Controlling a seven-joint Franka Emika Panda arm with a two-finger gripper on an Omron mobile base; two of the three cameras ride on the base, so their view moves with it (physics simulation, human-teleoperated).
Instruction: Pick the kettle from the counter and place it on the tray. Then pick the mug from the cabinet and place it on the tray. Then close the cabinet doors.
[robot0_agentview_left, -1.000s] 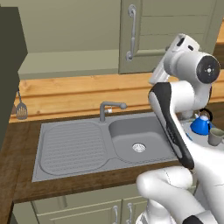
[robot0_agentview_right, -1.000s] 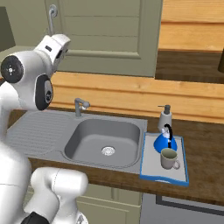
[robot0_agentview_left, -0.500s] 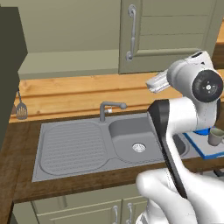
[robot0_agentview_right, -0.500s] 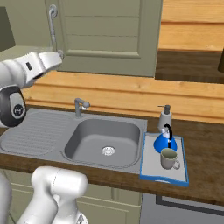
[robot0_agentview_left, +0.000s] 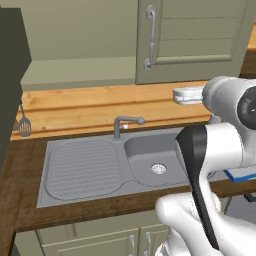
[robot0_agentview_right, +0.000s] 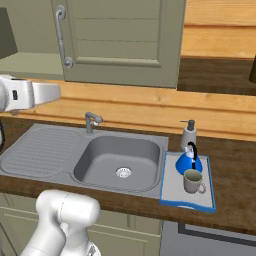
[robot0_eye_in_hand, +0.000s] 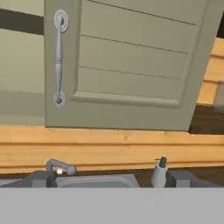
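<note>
Two-finger dark-tipped pincer (robot0_eye_in_hand: 109, 179) raised above the grey steel sink (robot0_agentview_right: 117, 157), pointed at the olive-green panelled cabinet door (robot0_eye_in_hand: 131, 65) straight ahead. Tips (robot0_eye_in_hand: 39, 179) barely visible at the bottom of the hand view, well apart, nothing between them; looks wide, holding nothing.

Vertical silver bar handle (robot0_eye_in_hand: 59, 59) up and left of the pincer axis, no contact. Right door shut in front of the pincer; left door (robot0_agentview_left: 10, 75) swung out, dark edge at far left of the left base view, well left of the pincer. Pale green inner shelf (robot0_agentview_left: 75, 75) exposed between the two doors, left of and slightly above the pincer.

Flat blue-rimmed pale tray (robot0_agentview_right: 172, 192) on the dark brown wooden counter (robot0_agentview_right: 235, 170), just right of the sink, well below and right of the pincer. Squat bright-blue kettle with black arched handle (robot0_agentview_right: 189, 161) on the tray's far end; plain grey cylindrical mug (robot0_agentview_right: 192, 181) on the tray just in front of it, near or touching, cannot tell which. Grey soap pump bottle (robot0_eye_in_hand: 159, 173) just behind the tray, low right of the pincer. Grey tap (robot0_eye_in_hand: 59, 166) low left. Dark slotted spatula (robot0_agentview_left: 24, 127) against the orange-wood wall panel, far left.
</note>
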